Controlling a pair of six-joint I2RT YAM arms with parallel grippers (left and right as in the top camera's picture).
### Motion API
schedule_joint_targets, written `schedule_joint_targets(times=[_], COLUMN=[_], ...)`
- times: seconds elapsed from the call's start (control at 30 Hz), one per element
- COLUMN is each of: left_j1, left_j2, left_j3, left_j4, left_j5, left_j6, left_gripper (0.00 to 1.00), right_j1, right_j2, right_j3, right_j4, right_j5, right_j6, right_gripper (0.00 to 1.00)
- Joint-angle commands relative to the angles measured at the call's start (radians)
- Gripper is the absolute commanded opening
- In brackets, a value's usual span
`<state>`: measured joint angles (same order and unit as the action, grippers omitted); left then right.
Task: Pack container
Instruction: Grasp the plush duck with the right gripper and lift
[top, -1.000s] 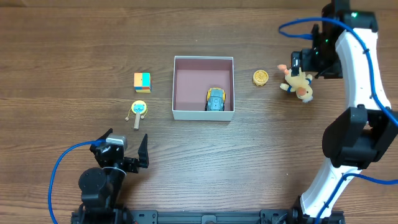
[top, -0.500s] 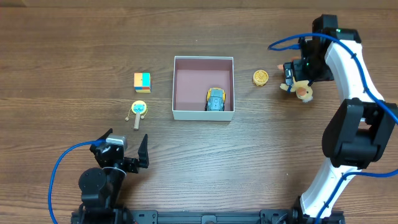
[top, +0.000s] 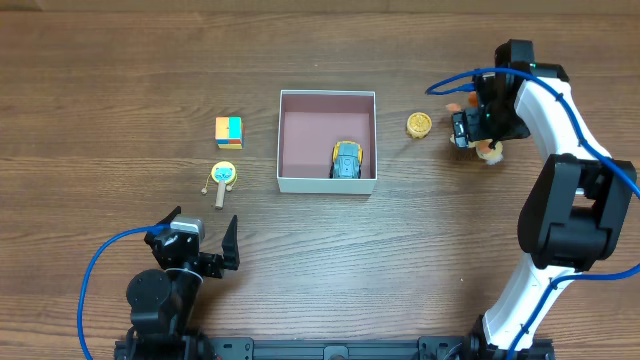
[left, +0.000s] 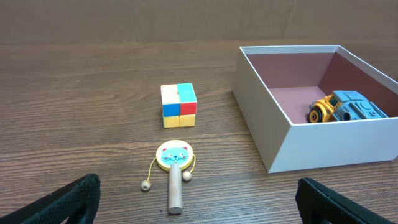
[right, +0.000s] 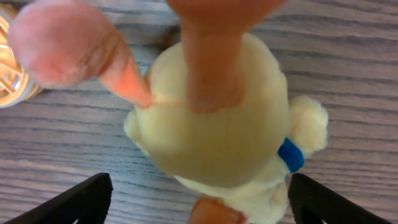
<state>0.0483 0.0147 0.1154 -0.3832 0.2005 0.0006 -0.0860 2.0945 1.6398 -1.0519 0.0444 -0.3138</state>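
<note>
The container (top: 327, 182) is a square white-walled box with a mauve-pink inside at the table's middle; it also shows in the left wrist view (left: 273, 134). A yellow and blue toy car (top: 346, 160) lies in its near right corner (left: 343, 109). My right gripper (top: 472, 132) is open and straddles a cream plush duck (right: 224, 118) with a blue tag, right of the container; the arm hides most of the duck from above (top: 489, 151). My left gripper (left: 196, 205) is open and empty, near the front edge.
A gold round toy (top: 419, 124) lies between the container and the duck (right: 9, 74). A coloured cube (top: 228, 131) (left: 178, 104) and a wooden rattle drum with a cat face (top: 222, 178) (left: 174, 163) lie left of the container.
My right gripper has moved left and down over the plush duck, now covering most of it. The left arm has not moved.
</note>
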Motion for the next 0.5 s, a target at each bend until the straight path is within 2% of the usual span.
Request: schedule_joint_targets(times=[0.0, 0.47], left_j1=[0.006, 0.006], left_j2=[-0.010, -0.010], left_j3=[0.001, 0.001], left_j4=[-0.010, -0.010], left_j5=[-0.005, -0.005], left_j6=[0.012, 0.011], left_gripper=[1.00, 1.00], right_j1=[0.000, -0.001], right_j2=[-0.005, -0.005], right_j3=[-0.006, -0.078], right_j4=[0.011, 0.082], right_j5=[0.006, 0.019], right_j6=[-0.001, -0.001], right_gripper=[0.91, 0.91])
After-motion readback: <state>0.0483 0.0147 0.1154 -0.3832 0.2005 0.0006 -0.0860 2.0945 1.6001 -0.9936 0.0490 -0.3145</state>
